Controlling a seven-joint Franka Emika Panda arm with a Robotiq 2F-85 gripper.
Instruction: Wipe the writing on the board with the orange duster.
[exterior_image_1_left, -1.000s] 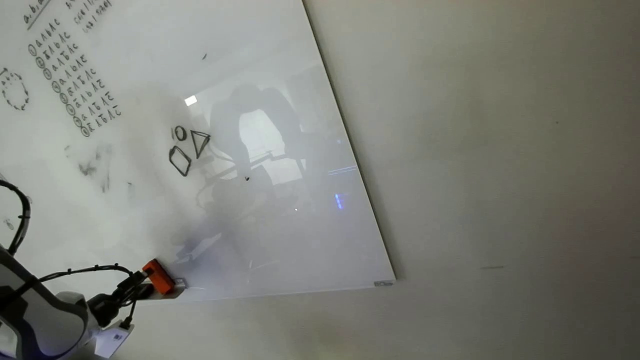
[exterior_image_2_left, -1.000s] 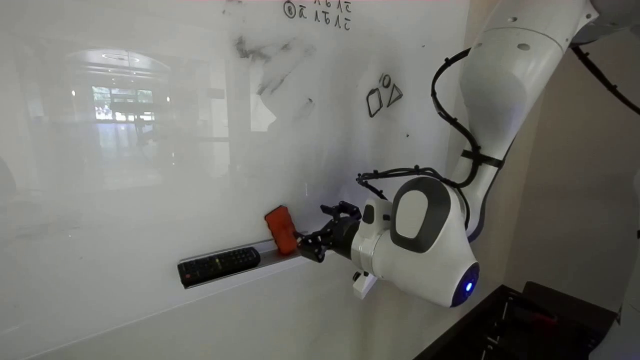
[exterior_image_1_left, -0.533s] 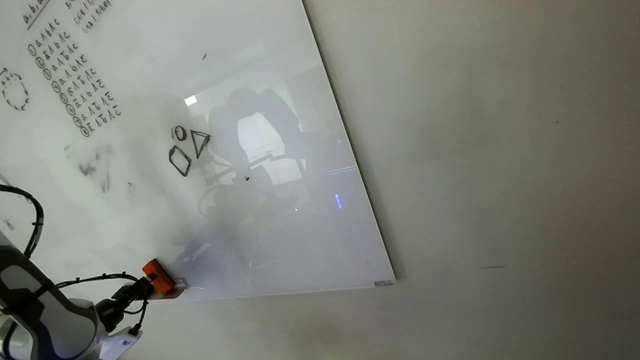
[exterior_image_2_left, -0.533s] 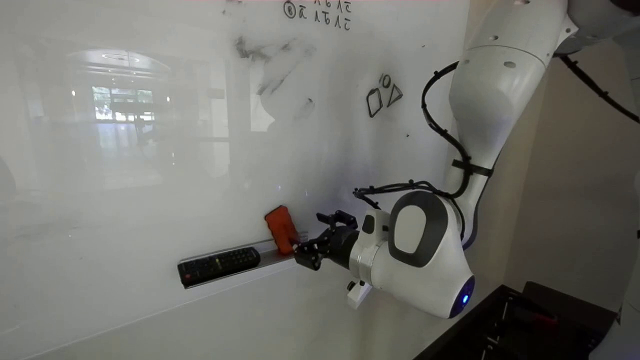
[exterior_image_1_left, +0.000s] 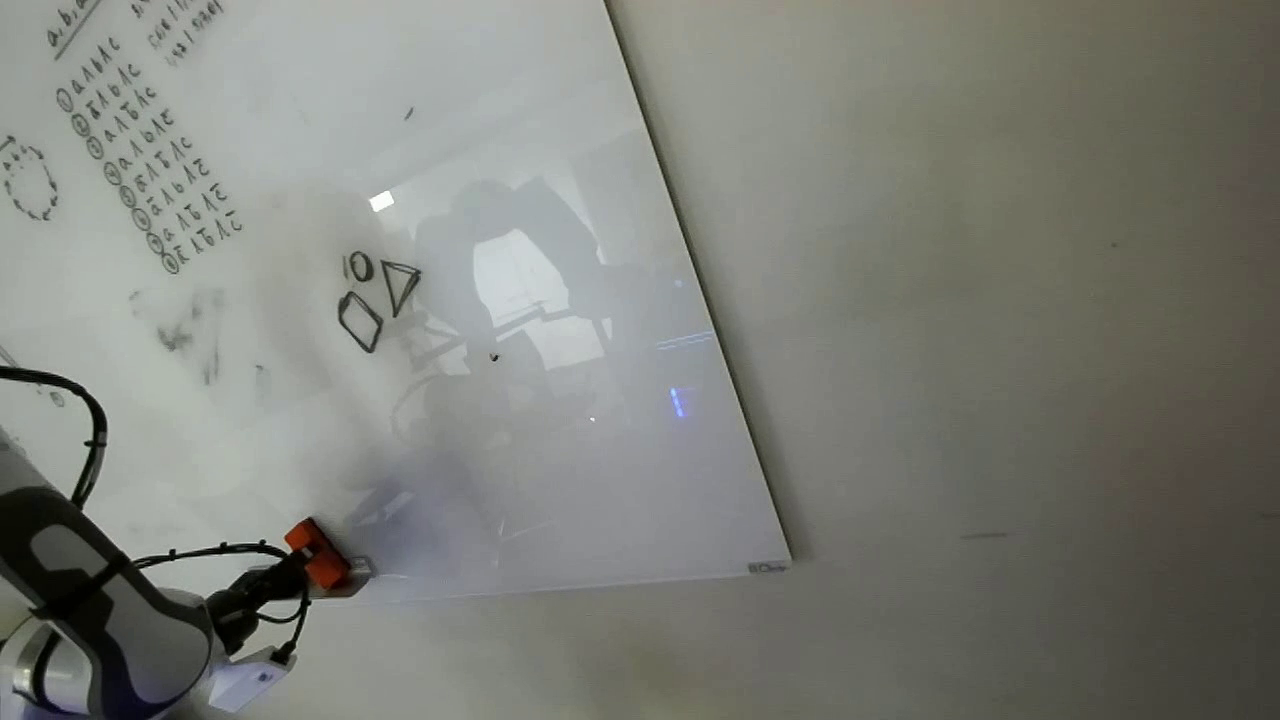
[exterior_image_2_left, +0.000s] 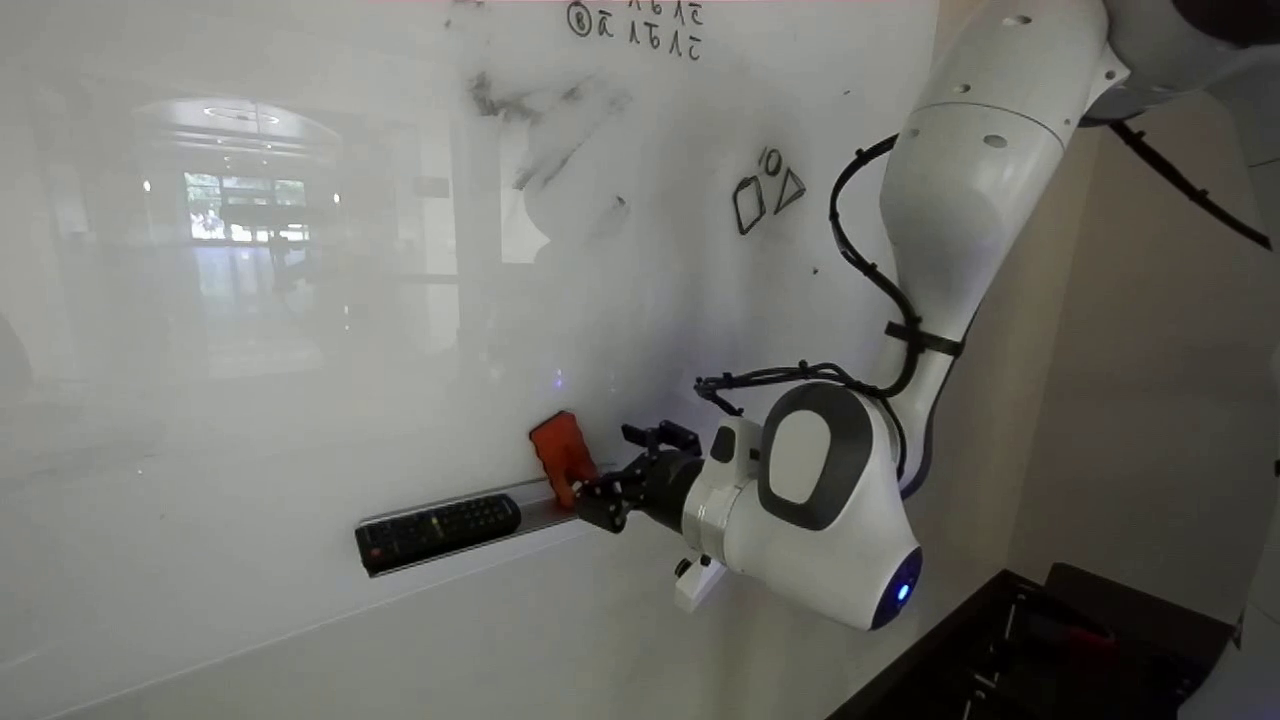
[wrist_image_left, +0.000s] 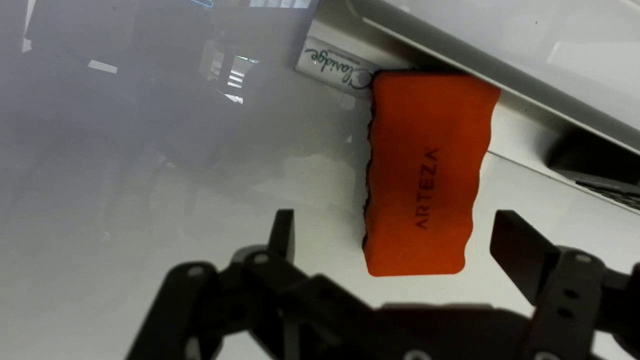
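My gripper (wrist_image_left: 394, 235) stands spread, unloaded, near the orange duster (wrist_image_left: 430, 125); the writing (exterior_image_1_left: 388, 288) above that duster is unwiped. I judge grasping and wiping outstanding.

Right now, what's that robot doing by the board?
The arm has its claw wide open at the duster. In the wrist view the duster shows between the claw's two sides, not gripped. It tilts, its lower end in the tray, which also holds a remote. The shapes on the board aren't wiped yet; likely that's next.
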